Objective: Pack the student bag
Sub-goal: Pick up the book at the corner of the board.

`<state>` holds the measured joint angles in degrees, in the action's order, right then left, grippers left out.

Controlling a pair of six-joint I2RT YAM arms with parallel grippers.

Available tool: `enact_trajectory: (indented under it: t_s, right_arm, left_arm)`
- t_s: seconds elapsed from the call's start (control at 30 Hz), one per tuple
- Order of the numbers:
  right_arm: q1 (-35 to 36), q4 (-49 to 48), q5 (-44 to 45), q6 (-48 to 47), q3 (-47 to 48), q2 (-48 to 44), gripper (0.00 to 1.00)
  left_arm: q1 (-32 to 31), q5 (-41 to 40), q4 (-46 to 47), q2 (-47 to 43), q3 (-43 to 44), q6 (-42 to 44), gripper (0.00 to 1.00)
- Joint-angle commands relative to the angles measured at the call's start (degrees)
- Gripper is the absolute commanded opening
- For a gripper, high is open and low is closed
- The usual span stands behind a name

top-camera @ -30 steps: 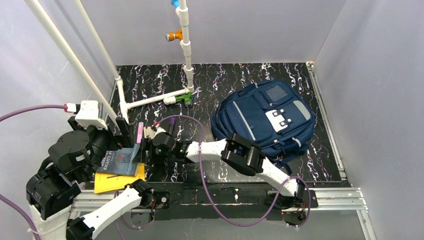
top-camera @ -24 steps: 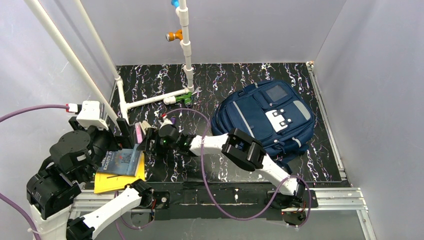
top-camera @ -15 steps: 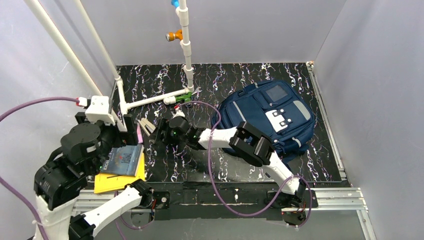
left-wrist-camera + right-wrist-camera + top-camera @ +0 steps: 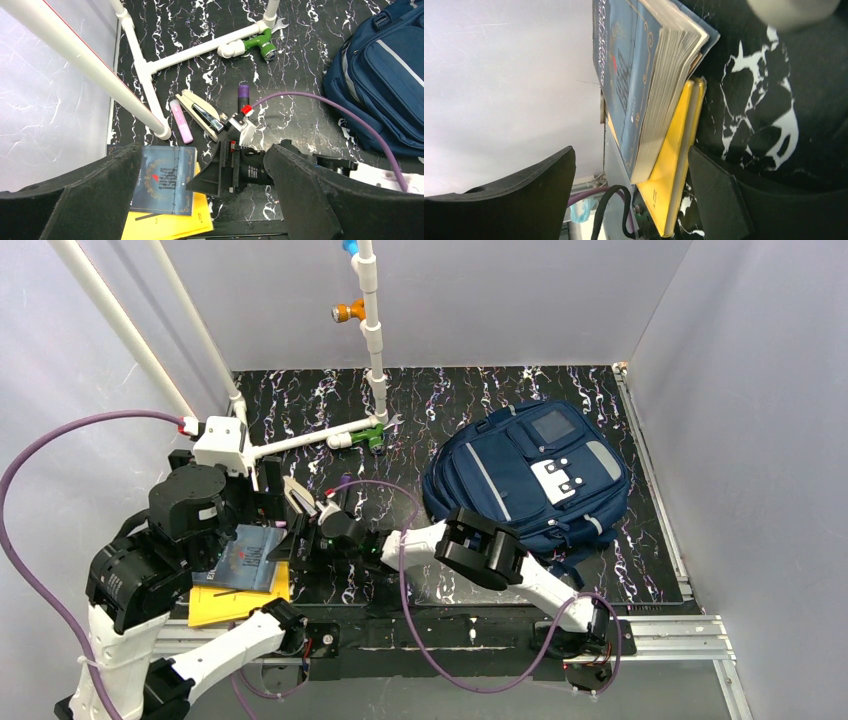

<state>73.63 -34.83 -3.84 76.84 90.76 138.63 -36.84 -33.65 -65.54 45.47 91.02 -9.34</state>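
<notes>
Black marbled tabletop (image 4: pixel 420 400) fills the walled cell, and we see the student bag (image 4: pixel 530 480) lying flat on its right half, front pocket window facing up. Both tools are far over on the left, well apart from the bag. The right gripper (image 4: pixel 630 150) is low at the table with its jaws spread wide and nothing clamped. A blue book (image 4: pixel 634 75) stacked on a yellow book (image 4: pixel 674 165) lies just ahead of its fingers. The left gripper (image 4: pixel 202 150) hangs above the same corner, also wide open and empty. Beneath it lie a stapler (image 4: pixel 202 112), a pink highlighter (image 4: pixel 181 127) and a purple marker (image 4: pixel 242 95) – the bag shows only at that view's right edge.
</notes>
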Motion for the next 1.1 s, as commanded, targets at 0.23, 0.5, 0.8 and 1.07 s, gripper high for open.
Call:
enact_trajectory:
  t_s: [0.23, 0.5, 0.8, 1.07]
  right_arm:
    - [-2.34, 5.24, 8.22, -3.83, 7.51, 5.71, 0.86]
    - [-2.61, 5.97, 7.23, -4.9, 14.74, 10.87, 0.81]
    - [-2.9, 7.08, 10.27, -8.2, 16.29, 11.57, 0.74]
    - [-3.18, 5.25, 10.66, -10.1, 18.72, 13.61, 0.6]
  left_arm:
    - [0.24, -1.14, -1.06, -1.74, 0.06, 0.62, 0.98]
    - [0.21, -1.12, -0.88, -3.3, -1.79, 0.0, 0.98]
    - [0.27, 0.27, -0.73, -3.94, -3.15, -1.33, 0.98]
    - [0.2, 1.45, -0.22, -4.5, -4.74, -2.7, 0.98]
